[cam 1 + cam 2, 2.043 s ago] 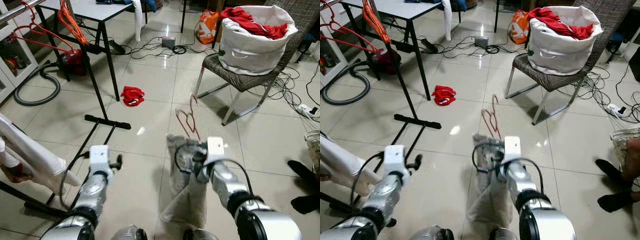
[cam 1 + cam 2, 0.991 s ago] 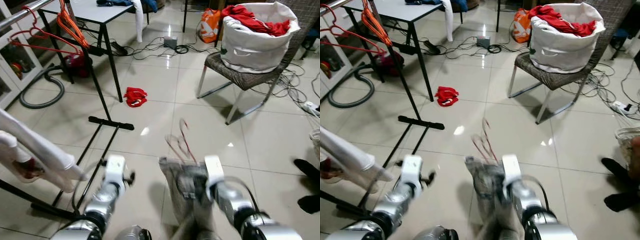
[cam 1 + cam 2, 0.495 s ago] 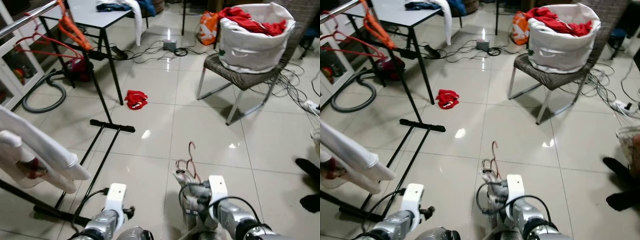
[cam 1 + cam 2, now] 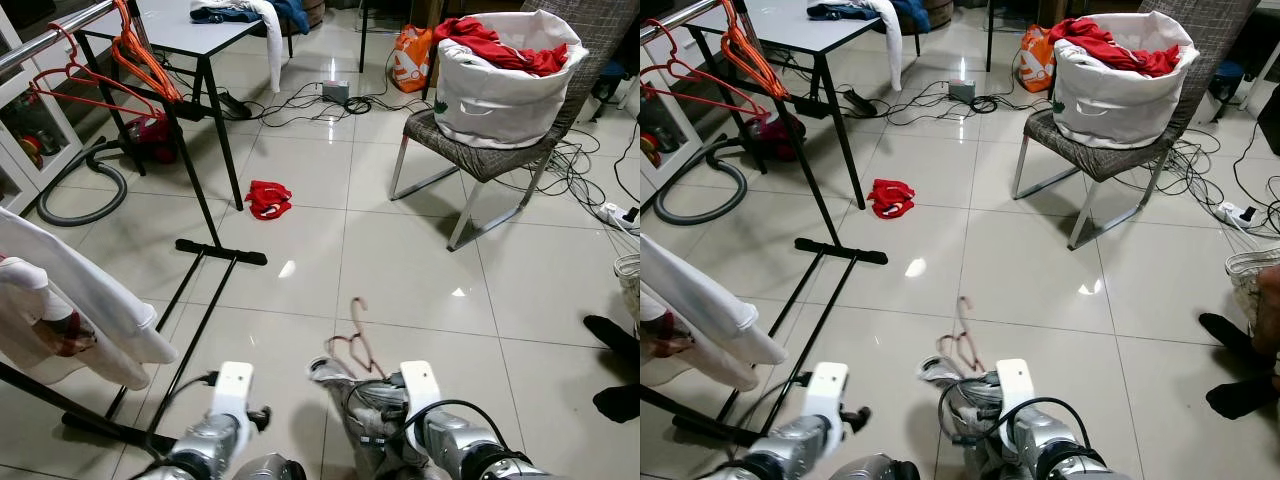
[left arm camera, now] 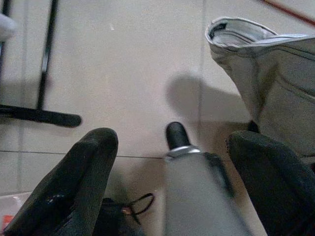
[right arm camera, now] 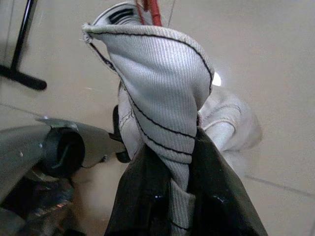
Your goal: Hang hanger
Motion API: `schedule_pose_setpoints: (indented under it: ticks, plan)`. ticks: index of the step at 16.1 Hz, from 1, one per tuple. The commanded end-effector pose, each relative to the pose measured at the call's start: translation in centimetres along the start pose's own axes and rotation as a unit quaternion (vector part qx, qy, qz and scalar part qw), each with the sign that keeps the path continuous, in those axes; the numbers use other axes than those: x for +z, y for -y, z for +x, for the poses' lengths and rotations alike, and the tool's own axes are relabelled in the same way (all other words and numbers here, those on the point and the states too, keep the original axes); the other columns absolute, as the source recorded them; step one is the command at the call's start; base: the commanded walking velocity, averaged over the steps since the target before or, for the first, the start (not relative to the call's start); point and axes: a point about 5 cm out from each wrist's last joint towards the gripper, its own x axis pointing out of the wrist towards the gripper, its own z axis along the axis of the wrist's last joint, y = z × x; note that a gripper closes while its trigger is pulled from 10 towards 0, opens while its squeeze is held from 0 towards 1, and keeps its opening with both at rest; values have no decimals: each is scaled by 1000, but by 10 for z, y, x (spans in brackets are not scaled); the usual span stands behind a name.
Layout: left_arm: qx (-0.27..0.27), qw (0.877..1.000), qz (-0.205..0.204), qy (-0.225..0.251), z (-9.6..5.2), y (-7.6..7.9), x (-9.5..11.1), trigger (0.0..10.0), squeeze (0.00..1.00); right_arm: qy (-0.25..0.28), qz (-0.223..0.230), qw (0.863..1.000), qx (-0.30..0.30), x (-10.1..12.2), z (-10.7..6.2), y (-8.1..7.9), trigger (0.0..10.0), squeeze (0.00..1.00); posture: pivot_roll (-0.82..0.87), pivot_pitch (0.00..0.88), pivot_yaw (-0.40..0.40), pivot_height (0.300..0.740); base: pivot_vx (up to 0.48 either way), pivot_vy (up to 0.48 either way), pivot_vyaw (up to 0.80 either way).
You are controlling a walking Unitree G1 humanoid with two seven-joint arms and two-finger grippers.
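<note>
Glossy tiled floor (image 4: pixel 300 200), low over it
Right gripper (image 6: pixel 179 196) clamped on grey cloth (image 6: pixel 162 118) with red hanger (image 4: pixel 352 335) poking up; left gripper (image 5: pixel 167 162) spread wide, empty; beyond, rack (image 4: pixel 205 190), red rag (image 4: pixel 268 198), chair (image 4: pixel 480 160) with basket (image 4: pixel 500 90)

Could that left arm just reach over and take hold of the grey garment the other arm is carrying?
Probably yes. The left gripper is open and holds nothing, and the grey garment, pinched by the right gripper, hangs close beside it with only bare floor between.
</note>
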Motion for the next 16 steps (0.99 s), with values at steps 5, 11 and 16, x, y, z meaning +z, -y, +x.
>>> schedule_pose_setpoints:
  ticks: [5, 11, 16]
  plan:
    - [29, 1000, -11, 2, -3, -25, 5, 10000, 0, -5, -28, 1000, 6, 4, 0, 1, 10000, 0, -42, 0, 52, 740, 0, 0, 0]
    - [45, 999, -12, -4, -6, -39, -6, 10000, 0, -4, -37, 999, 17, 5, 1, -7, 10000, 0, -36, 0, 54, 740, 0, 0, 0]
    - [39, 999, -12, -3, -5, -31, -7, 10000, 0, -3, -46, 999, 8, 5, 0, -3, 10000, 0, -47, 0, 53, 740, 0, 0, 0]
